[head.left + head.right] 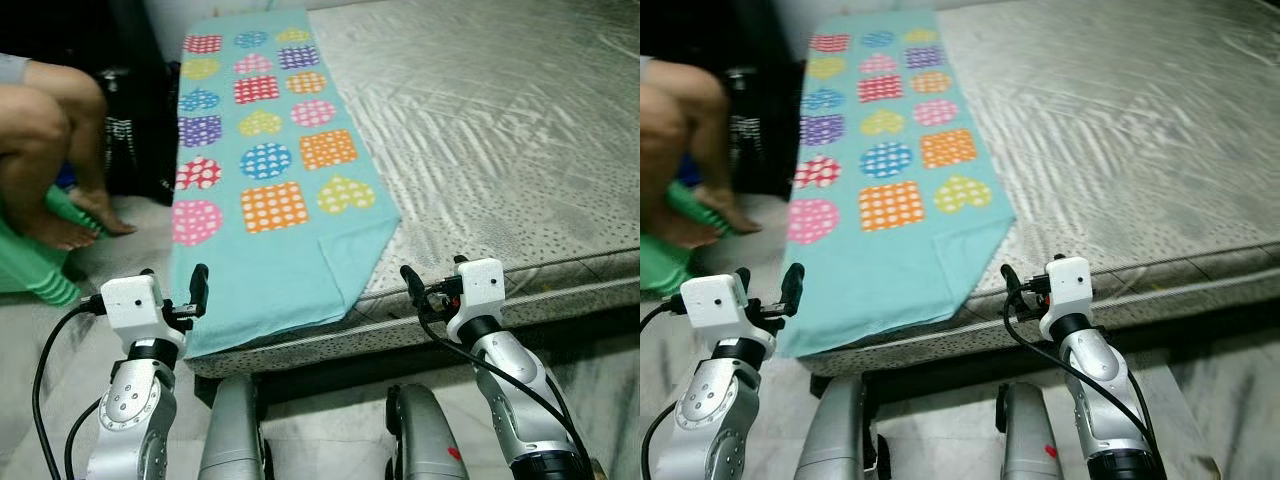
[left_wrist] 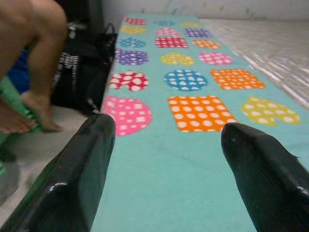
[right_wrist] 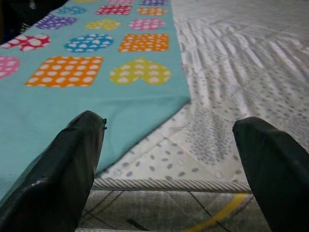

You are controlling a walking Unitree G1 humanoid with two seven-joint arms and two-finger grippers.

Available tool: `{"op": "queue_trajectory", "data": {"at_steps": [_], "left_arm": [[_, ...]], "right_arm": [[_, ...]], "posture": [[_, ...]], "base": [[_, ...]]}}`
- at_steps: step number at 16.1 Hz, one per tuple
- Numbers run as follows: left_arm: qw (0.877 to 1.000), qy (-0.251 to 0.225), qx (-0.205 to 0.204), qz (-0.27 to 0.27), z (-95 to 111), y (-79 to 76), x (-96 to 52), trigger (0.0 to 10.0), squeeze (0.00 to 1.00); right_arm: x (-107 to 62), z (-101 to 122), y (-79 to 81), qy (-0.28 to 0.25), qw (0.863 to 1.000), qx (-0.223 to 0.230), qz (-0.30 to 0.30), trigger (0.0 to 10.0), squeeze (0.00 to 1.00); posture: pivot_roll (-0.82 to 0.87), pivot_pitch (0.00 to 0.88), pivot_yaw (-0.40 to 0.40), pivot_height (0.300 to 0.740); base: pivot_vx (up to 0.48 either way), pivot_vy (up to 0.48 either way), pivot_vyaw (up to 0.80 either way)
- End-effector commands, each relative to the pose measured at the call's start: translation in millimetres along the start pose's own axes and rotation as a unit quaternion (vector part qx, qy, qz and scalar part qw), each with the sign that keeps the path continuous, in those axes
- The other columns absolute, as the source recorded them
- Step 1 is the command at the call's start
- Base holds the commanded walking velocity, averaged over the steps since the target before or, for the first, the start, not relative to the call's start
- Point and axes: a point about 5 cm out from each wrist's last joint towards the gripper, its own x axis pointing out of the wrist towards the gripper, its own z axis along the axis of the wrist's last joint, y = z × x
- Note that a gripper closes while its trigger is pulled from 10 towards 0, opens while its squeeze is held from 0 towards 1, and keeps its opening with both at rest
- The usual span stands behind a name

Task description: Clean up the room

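While both grippers, left point(image 2: 166, 164) and right point(image 3: 169, 164), gaped empty, head views caught a person's feet point(image 1: 75, 215) beside the spotted teal blanket point(image 1: 262, 180) at the mattress point(image 1: 500, 130) edge.

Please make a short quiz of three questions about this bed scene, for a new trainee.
1. True or false: the turquoise blanket covers the whole mattress.
2. Which gripper points at the blanket's near edge? A. left gripper B. right gripper C. both equally
3. Fill in: beside the bed, a person's bare feet rest on a green ____.

Key
1. False: it lies only along the robot's left side of the mattress.
2. A: the left wrist view looks along the blanket; the right gripper faces mostly bare mattress at the blanket's corner.
3. stool
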Motion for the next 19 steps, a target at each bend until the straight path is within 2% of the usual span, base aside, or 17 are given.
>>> {"op": "queue_trajectory", "data": {"at_steps": [1,5,11,15,19], "left_arm": [[1.000,-0.003,0.009,0.007,2.6,4.0,-1.0,10.0,0.00],[1.000,-0.003,0.008,0.005,2.1,2.7,-0.7,10.0,0.00],[1.000,-0.004,0.006,0.006,2.0,1.6,-0.5,10.0,0.00],[1.000,-0.003,0.004,0.006,2.1,1.2,-0.4,10.0,0.00],[1.000,-0.004,0.003,0.008,2.3,1.1,-0.2,10.0,0.00]], "right_arm": [[2.0,1.6,2.2,-0.002,1.000,-0.004,0.010,10.0,0.00],[1.7,1.3,2.5,-0.003,1.000,-0.005,0.016,10.0,0.00],[2.1,0.6,4.2,-0.001,1.000,-0.007,0.028,10.0,0.00],[1.5,1.3,4.7,-0.003,0.999,-0.005,0.032,10.0,0.00],[1.6,1.6,4.0,-0.003,0.999,-0.003,0.033,10.0,0.00]], "posture": [[-0.06,0.176,0.079,0.580],[-0.06,0.174,0.080,0.565],[-0.06,0.172,0.075,0.565],[-0.06,0.175,0.074,0.526],[-0.06,0.180,0.073,0.526]], "base": [[0.000,0.000,0.00],[0.000,0.000,0.00],[0.000,0.000,0.00],[0.000,0.000,0.00],[0.000,0.000,0.00]]}}
